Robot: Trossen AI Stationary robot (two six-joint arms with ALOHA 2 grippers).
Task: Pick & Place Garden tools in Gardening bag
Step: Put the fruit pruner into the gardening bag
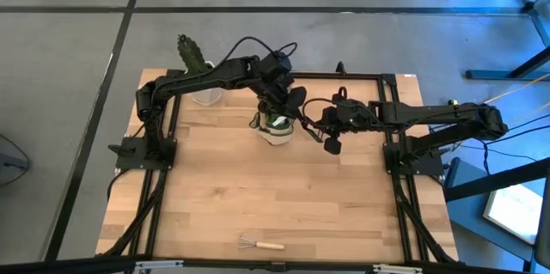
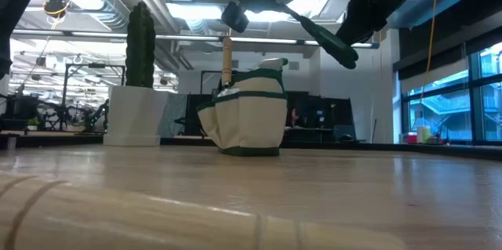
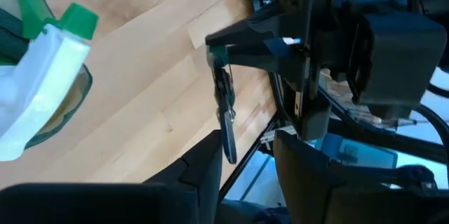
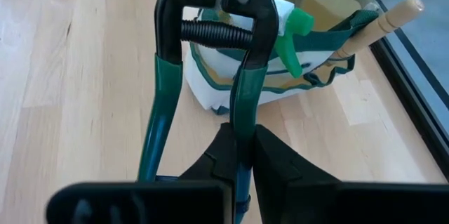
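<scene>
A cactus (image 1: 190, 53) stands upright in a white pot (image 1: 206, 94) at the far left corner of the wooden tabletop (image 1: 344, 205). Around the tabletop lies grey floor (image 1: 60, 94) crossed by dark lines. Beyond the cactus (image 2: 141, 46), seen level across the tabletop, ceiling lights (image 2: 196, 11) and windows (image 2: 439, 101) show.

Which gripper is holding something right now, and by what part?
The right gripper pinches the pruning shears by one green handle. The left gripper holds nothing.
</scene>
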